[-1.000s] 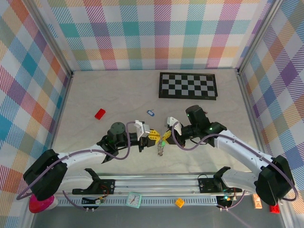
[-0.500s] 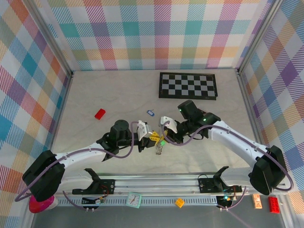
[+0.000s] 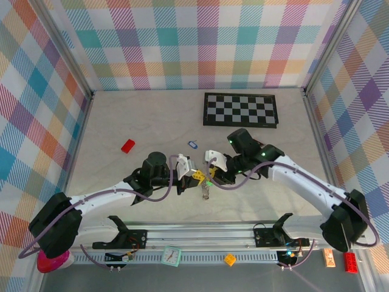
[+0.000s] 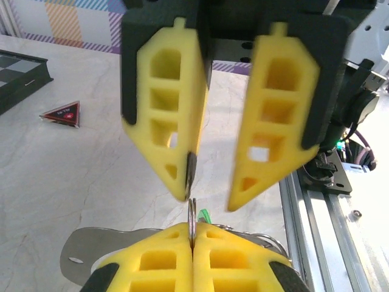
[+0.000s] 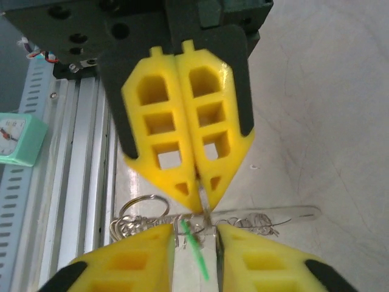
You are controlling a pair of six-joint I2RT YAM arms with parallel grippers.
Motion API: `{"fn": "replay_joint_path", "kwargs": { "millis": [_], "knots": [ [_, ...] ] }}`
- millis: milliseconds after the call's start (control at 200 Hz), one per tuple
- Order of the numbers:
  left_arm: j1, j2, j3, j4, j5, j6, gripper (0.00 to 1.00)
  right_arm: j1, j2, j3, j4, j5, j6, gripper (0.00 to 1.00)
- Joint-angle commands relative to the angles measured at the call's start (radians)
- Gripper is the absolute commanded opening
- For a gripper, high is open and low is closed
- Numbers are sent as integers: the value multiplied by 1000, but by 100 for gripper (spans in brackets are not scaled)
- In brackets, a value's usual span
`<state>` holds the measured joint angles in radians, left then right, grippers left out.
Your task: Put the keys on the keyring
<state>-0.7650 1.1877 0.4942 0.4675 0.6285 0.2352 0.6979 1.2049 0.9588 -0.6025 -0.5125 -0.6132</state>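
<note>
Pale, stone-patterned table (image 3: 134, 115), enclosed on three sides by plaid walls.

Near edge, 6 o'clock: a metal rail (image 3: 200, 234) runs across the front, with a teal clock (image 3: 172, 255) just below it.

Centre of table: both arms reach in and their yellow fingers meet tip to tip.
- The left gripper (image 5: 200, 204) has its fingers pressed flat together, and a thin edge of metal from the keyring (image 3: 206, 193) is pinched between the tips.
- The rest of the keyring hangs below the tips, toward 6 o'clock.
- The right gripper (image 4: 209, 196) faces it from 3 o'clock with its fingers parted, one to each side of the pinched wire. I cannot tell whether either finger touches it.
- The green key (image 5: 194, 240) sits among the chain loops, between the right gripper's parted fingers.

Beyond the grippers:
- The blue key (image 3: 192, 145) lies flat on the table at 12 o'clock, apart from the keyring.
- A red block (image 3: 127, 146) lies well apart at 10 o'clock.
- A small red triangle (image 4: 62, 113) rests on the table near the board.

Far side, 1 o'clock: a black-and-white chequered board (image 3: 240, 109) lies flat near the back wall.
</note>
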Motion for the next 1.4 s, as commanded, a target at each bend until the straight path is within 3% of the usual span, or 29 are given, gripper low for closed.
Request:
{"fn": "replay_joint_path", "kwargs": {
  "millis": [0, 140, 535, 645, 865, 1030, 1130, 1230, 1395],
  "knots": [
    [-3, -24, -21, 113, -4, -31, 0, -13, -81, -79, 107, -36, 94, 34],
    [-3, -11, -48, 207, -3, -70, 0, -12, -102, -141, 153, -58, 149, 40],
    [-3, 15, -72, 306, 26, -115, 0, -9, -50, -175, 252, -52, 162, 41],
    [-3, 20, -77, 327, 27, -123, 0, -1, -37, -181, 292, -81, 182, 35],
    [-3, 34, -94, 405, 16, -146, 0, 31, 6, -167, 308, -123, 188, 8],
    [-3, 35, -99, 427, 7, -148, 0, 34, -2, -158, 280, -99, 170, 4],
    [-3, 34, -105, 429, 7, -146, 0, 32, -27, -164, 270, -69, 163, 6],
    [-3, 35, -109, 428, 9, -145, 0, 26, -47, -169, 249, -30, 163, 26],
    [-3, 30, -115, 423, 11, -136, 0, -1, -116, -183, 197, 0, 147, 32]
  ]
}}
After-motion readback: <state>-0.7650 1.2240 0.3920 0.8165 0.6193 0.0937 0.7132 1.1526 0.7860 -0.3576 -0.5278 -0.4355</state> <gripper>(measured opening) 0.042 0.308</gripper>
